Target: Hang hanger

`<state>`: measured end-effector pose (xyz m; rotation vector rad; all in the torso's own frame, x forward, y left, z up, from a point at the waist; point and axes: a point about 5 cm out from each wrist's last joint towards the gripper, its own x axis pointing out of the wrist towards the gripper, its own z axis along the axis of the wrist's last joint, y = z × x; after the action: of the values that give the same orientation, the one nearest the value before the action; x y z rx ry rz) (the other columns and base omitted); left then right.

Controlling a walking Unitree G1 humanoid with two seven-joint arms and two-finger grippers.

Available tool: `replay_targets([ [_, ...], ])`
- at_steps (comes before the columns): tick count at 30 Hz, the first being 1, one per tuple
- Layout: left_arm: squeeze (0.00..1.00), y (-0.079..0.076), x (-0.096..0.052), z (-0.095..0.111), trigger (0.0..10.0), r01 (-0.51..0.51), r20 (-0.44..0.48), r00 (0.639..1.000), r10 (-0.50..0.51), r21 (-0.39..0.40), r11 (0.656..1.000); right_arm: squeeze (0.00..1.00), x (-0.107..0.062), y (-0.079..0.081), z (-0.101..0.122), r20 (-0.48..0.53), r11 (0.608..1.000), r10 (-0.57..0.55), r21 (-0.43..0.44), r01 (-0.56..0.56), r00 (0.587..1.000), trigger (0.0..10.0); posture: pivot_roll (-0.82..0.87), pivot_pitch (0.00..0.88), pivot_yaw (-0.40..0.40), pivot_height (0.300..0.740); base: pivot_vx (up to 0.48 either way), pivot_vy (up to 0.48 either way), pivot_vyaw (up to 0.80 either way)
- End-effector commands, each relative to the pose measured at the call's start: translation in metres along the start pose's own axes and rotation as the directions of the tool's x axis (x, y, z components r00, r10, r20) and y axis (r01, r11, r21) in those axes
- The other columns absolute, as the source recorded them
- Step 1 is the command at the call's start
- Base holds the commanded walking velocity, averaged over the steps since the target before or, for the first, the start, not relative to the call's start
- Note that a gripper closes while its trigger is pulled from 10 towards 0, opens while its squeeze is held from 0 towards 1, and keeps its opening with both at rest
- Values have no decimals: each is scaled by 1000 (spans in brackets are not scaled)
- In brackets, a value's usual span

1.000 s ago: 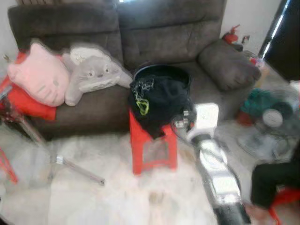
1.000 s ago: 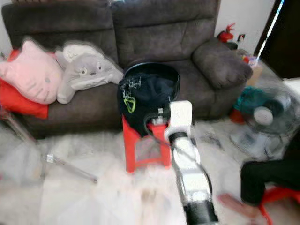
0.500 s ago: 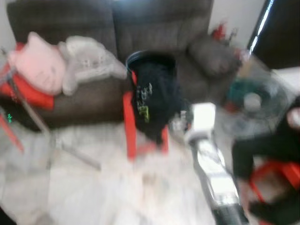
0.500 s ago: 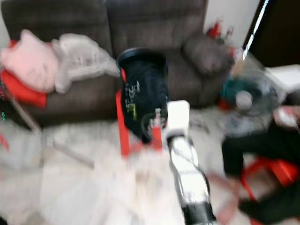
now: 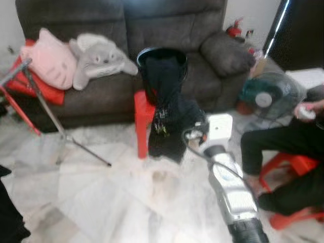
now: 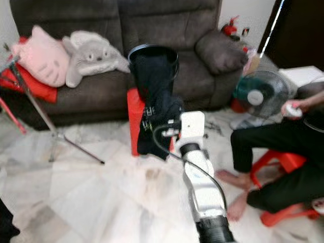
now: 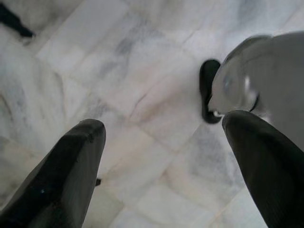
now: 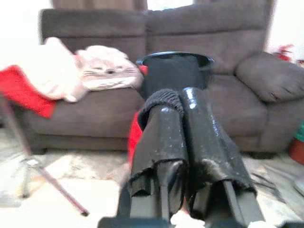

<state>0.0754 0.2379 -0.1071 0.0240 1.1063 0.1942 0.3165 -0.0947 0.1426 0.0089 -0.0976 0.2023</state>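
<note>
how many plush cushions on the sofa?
2, both at the sofa's left end: a pink cat cushion against a red cushion, and a grey plush beside it, toward the black basket. More may be hidden.

Glossy marble floor, matt black cloth garment (soft-looking), plush sofa

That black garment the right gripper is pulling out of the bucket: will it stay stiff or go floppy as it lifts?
Probably floppy: the black garment droops in folds from the bucket down past the red stool. The right gripper looks shut on bunched cloth, so it may slip or swing. Its trailing end could drag on the bucket.
</note>
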Motion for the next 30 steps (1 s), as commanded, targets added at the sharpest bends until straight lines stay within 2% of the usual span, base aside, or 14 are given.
replay_targets([
  [1,0,-1,-1,-4,10000,5,-16,1000,-5,10,1000,0,0,-4,6,28,1000,-11,-6,11,1000,10000,-127,0,50,732,-330,0,0],
  [4,0,-1,-1,-4,10000,5,-16,1000,-5,10,1000,0,0,-4,6,28,1000,-11,-6,11,1000,10000,-127,0,50,732,-330,0,0],
  [7,0,2,-1,-4,10000,0,-20,1000,1,37,999,0,0,32,2,11,961,248,-128,-245,969,10000,-114,0,51,732,0,0,0],
  [12,0,2,-1,-4,10000,-4,-20,1000,4,30,1000,0,2,28,-2,-14,967,217,-133,-217,976,10000,-111,0,49,732,0,0,0],
  [16,0,2,-1,-3,10000,-6,-18,1000,6,24,1000,0,5,13,-7,-49,986,134,-91,-138,990,10000,-103,0,48,732,0,0,0],
  [26,0,1,-1,-3,10000,2,-17,1000,-2,0,1000,0,5,12,-7,-46,985,137,-95,-141,989,10000,-98,0,50,732,0,0,0],
  [30,0,1,0,-4,10000,11,-30,999,-11,17,1000,0,4,15,-8,-45,985,143,-90,-146,989,10000,-95,0,50,732,0,0,0],
])
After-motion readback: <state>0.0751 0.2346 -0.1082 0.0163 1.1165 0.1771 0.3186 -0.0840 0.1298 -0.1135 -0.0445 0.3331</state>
